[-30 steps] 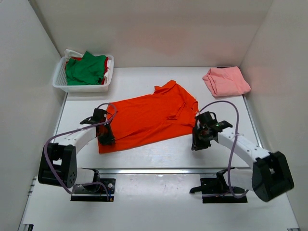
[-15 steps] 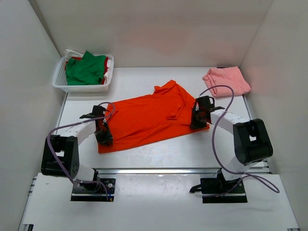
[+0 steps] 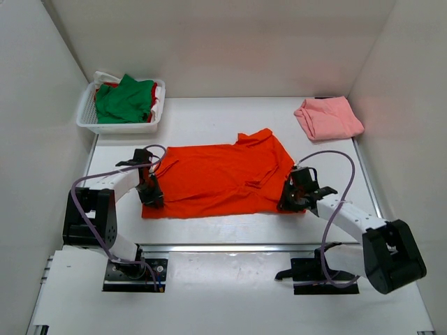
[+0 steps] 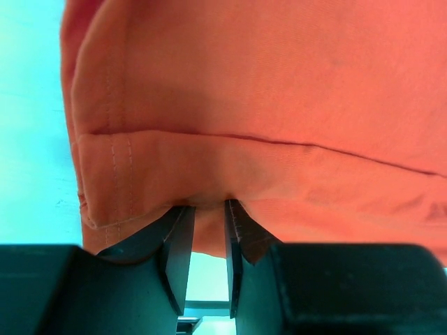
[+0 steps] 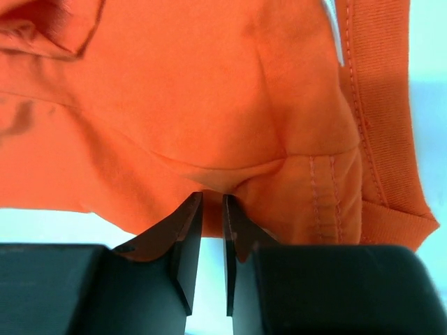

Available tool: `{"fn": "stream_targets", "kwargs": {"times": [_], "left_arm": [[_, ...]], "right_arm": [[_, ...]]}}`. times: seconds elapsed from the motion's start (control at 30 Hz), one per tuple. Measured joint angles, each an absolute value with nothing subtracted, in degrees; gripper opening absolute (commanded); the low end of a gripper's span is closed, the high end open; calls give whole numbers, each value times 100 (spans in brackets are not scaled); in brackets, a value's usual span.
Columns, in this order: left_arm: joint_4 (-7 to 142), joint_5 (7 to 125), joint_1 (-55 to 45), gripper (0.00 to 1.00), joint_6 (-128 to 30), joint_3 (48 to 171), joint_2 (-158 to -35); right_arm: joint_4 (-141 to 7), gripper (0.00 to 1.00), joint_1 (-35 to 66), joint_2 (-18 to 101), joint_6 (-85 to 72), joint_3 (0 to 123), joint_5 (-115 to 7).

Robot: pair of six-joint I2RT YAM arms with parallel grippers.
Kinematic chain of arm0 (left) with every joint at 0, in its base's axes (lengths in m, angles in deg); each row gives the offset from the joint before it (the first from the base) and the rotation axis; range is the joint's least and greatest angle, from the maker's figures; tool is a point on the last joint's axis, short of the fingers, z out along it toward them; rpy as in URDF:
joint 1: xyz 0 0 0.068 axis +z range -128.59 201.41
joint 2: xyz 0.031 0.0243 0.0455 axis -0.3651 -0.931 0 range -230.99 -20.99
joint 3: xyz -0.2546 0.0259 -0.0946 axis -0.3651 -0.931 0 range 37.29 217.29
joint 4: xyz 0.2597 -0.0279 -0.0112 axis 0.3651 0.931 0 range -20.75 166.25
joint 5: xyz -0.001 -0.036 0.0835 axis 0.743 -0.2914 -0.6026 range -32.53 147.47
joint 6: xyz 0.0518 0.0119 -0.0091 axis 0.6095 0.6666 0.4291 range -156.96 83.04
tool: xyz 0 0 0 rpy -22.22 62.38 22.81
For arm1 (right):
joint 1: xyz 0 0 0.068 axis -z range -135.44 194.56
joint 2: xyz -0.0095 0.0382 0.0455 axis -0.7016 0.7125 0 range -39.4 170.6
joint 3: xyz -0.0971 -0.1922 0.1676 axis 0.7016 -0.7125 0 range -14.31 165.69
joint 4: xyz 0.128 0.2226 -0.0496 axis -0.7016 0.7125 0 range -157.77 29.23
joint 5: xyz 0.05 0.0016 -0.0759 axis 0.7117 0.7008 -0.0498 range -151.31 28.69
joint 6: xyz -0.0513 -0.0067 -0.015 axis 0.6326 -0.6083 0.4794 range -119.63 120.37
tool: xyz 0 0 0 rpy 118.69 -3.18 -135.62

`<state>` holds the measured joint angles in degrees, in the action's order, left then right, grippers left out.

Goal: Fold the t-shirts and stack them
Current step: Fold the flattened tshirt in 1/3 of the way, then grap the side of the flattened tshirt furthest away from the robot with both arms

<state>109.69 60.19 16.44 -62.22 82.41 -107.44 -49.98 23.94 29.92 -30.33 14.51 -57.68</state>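
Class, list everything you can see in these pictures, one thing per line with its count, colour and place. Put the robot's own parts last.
bright orange-red cloth t-shirt: one, orange-red, spread flat in the middle of the table
pale pink cloth t-shirt: one, pink, folded, far right corner of the table
green cloth t-shirt: one, green, bunched on top in the basket
red cloth t-shirt: one, red, in the basket, mostly hidden under the green one
white plastic mesh basket: one, white, far left corner of the table
white table: one, white, under everything
left gripper: one, black, slightly open at the orange-red shirt's near left edge
right gripper: one, black, slightly open at its near right edge
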Motion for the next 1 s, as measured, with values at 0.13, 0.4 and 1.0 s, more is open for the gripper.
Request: {"fn": "stream_targets", "kwargs": {"times": [0.13,0.4,1.0], "left_arm": [[10906,6104,1675,46,-6156,8362,-10755],[10799,6594,1594,51,-6093,10095,-10609],[9568,5801,779,58,-5737,11087,-12552]], "right_arm": [[-4279,16,2356,2662,-3009,1479,-5761],[-2806,12,2400,3280,-2415,4024,-5689],[-2773,12,3244,6817,-893,7346,-5700]]}}
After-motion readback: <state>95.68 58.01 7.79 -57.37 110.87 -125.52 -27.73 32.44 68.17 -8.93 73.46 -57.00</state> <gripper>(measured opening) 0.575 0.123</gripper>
